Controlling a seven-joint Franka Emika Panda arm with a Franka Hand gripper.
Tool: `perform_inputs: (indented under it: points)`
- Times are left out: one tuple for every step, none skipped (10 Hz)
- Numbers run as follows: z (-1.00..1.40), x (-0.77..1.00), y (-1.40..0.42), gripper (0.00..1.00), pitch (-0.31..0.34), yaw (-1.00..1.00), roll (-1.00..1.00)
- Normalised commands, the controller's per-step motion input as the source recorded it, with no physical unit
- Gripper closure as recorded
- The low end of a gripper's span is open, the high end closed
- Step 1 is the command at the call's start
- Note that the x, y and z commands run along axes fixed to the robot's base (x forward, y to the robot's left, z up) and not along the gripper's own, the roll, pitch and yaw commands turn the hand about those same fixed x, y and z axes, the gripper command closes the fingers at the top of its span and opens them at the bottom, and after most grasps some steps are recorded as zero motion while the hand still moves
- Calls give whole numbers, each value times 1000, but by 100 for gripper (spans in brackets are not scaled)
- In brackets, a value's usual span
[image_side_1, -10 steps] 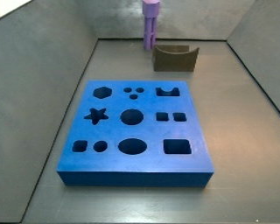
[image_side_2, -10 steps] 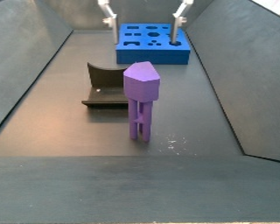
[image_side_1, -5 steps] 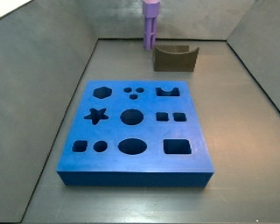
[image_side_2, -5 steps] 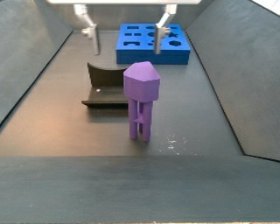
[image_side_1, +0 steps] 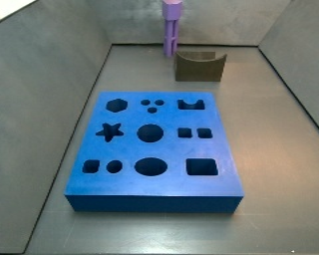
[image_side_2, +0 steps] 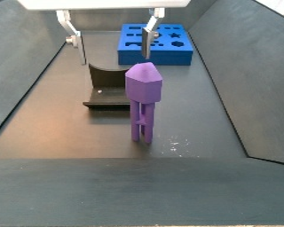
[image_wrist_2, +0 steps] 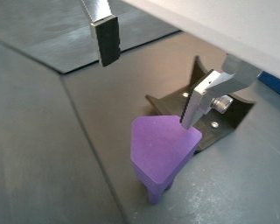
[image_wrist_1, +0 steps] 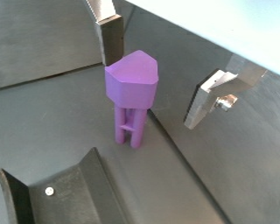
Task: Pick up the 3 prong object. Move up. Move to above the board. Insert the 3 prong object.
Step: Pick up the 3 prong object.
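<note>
The 3 prong object [image_wrist_1: 132,96] is seen standing upright on the desk [image_side_2: 74,133], its rods down and its wider, pointed head on top. In both wrist views it is framed by the two fingers of the gripper [image_wrist_1: 166,63], which are spread wide and released; nothing is held between them. One finger [image_wrist_1: 111,39] is seen just beside the head of the peg, the opposite finger [image_wrist_1: 206,94] a little farther off, and no contact with the lavender piece can be made out. In a wrist view the same head [image_wrist_2: 166,149] is shown from above with the silver plates [image_wrist_2: 106,39] apart on either side of it.

In a side view the gripper [image_side_2: 113,28] is seen hanging from above, its fingers pointing down, behind the peg [image_side_2: 144,102] and over the fixture [image_side_2: 103,89]; the fingertips are at about the height of the peg's head or slightly above it. How far behind the peg they are cannot be judged from that view.

The board [image_side_1: 155,149] is lying flat on the desk, well apart from the peg, with all its cutouts unfilled. In a side view the peg [image_side_1: 171,28] is seen at the far end of the desk, just beside the fixture [image_side_1: 199,65], and the gripper is not shown there.
</note>
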Motion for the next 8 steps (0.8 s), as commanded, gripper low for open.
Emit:
perform_inputs:
  points:
    - [-26,-214,9,0,0,194,26]
    - [-9,-289,0,0,-19,0,0]
    - [-100,-400,0,0,-23,-289,-30]
    - [-3,-449,0,0,-23,-417,-77]
    - [0,-363,20,0,-130,-400,-160]
    - [-29,-80,211,0,-250,-366,-340]
    - [-194,0,271,0,-169,-231,-267]
    - [-403,-86,274,0,-226,-46,-229]
